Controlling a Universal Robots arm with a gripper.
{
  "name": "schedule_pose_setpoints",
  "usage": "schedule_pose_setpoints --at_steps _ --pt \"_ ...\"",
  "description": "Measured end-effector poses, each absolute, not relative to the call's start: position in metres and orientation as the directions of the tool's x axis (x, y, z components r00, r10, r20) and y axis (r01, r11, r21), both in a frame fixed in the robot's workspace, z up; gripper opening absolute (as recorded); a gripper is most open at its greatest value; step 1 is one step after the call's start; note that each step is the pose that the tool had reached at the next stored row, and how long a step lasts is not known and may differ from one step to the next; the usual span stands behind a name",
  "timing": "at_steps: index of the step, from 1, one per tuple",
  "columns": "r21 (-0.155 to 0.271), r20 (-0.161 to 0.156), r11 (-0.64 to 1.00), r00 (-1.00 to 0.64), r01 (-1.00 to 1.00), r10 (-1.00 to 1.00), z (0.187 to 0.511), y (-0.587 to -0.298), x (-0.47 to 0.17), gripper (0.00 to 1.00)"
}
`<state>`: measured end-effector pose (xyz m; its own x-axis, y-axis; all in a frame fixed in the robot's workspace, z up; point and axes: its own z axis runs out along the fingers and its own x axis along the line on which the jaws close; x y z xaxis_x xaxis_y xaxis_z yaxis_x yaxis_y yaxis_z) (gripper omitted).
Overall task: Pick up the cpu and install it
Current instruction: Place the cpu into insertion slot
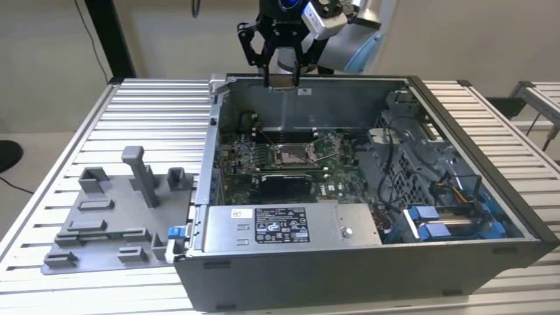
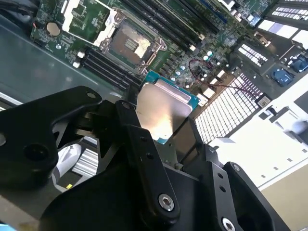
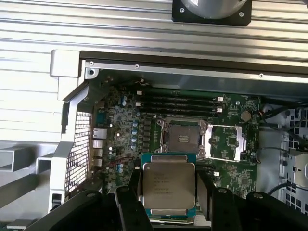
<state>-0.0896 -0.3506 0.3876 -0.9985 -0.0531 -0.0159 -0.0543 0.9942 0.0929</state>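
Claw (image 1: 281, 81) aloft, clamped, pointing down.

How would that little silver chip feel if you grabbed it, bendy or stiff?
Probably stiff: the cpu looks perfectly flat though the tool grips it only by its sides. Likely light, being so thin. Its shiny metal top looks smooth, so it might slip in a loose hold.

The cpu (image 3: 167, 190) had a silver-grey top edged in teal; the gripper (image 1: 281, 80) was black, the motherboard (image 3: 115, 130) green, the case (image 1: 350, 275) dark grey, the table (image 1: 157, 111) pale silver with ribbed stripes, the drive clips (image 1: 437, 220) blue
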Motion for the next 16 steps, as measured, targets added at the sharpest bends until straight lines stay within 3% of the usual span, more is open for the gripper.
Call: schedule_pose_setpoints --at_steps 16 --pt "0.093 -0.016 0.996 -1.0 0.008 0.01 0.3876 -0.3502 -0.09 0.0"
